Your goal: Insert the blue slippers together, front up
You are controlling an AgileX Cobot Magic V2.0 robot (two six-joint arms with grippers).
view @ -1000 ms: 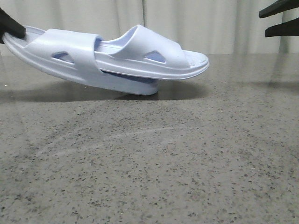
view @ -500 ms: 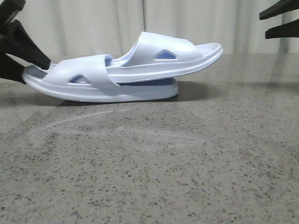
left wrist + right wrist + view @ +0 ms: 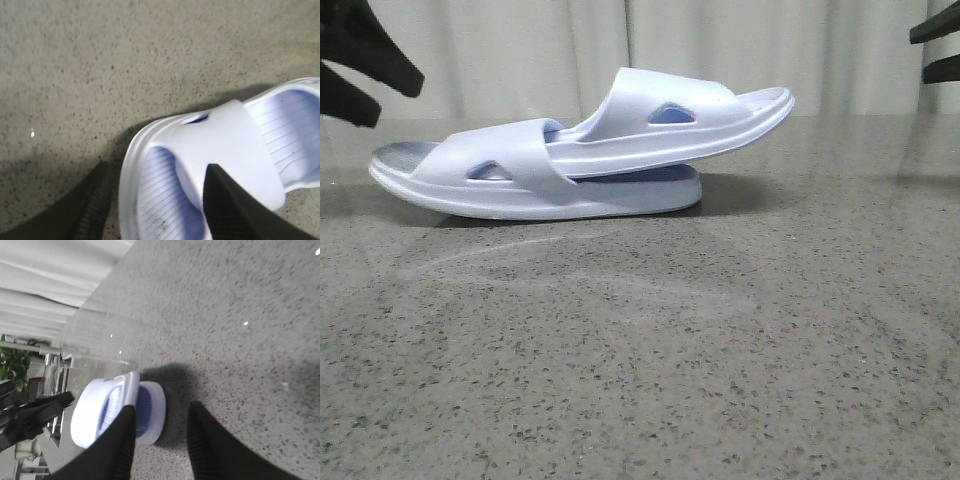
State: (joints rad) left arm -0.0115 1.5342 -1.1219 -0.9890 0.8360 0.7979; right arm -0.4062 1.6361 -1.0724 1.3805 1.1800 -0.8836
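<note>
Below open left end effector (image 3: 382, 88): blue slippers (image 3: 590, 155), seemingly untouched.

Grey speckled stone-look table (image 3: 720, 350), glossy with faint reflections, blue slippers (image 3: 580, 160) nested together on it, lower slipper flat on the surface, upper one slotted through its strap, front end tilted upward
</note>
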